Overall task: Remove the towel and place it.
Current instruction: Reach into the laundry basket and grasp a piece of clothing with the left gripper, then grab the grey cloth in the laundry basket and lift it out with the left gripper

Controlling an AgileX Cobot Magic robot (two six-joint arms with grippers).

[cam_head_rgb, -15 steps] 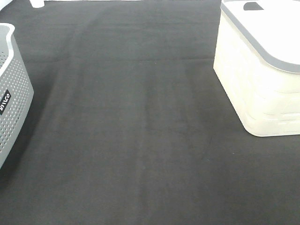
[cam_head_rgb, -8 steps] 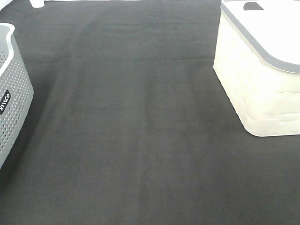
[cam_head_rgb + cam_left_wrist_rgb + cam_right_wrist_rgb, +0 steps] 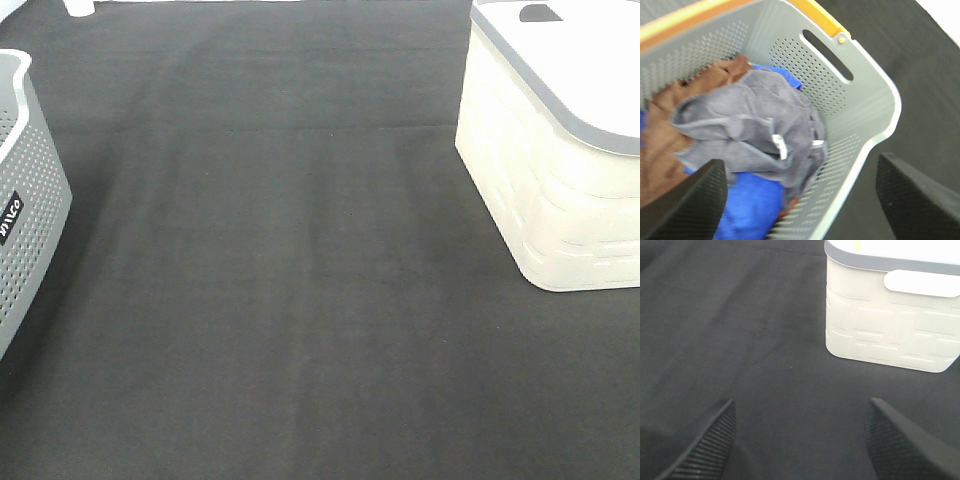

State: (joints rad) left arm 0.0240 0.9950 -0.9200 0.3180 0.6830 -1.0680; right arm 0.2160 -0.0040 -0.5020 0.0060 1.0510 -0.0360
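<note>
The towel (image 3: 752, 127), a greyish-purple cloth with a small white tag, lies crumpled on top of other cloths inside the grey perforated basket (image 3: 860, 107). My left gripper (image 3: 805, 200) is open above the basket's rim, its fingers (image 3: 687, 202) wide apart, with the towel below and between them, untouched. My right gripper (image 3: 800, 440) is open and empty over the black mat, short of the white bin (image 3: 890, 310). Neither gripper shows in the high view.
A blue cloth (image 3: 747, 207) and a brown cloth (image 3: 665, 135) lie under the towel. The basket (image 3: 25, 190) stands at the mat's left edge, the white lidded bin (image 3: 550, 150) at the far right. Black mat (image 3: 300, 280) lies between.
</note>
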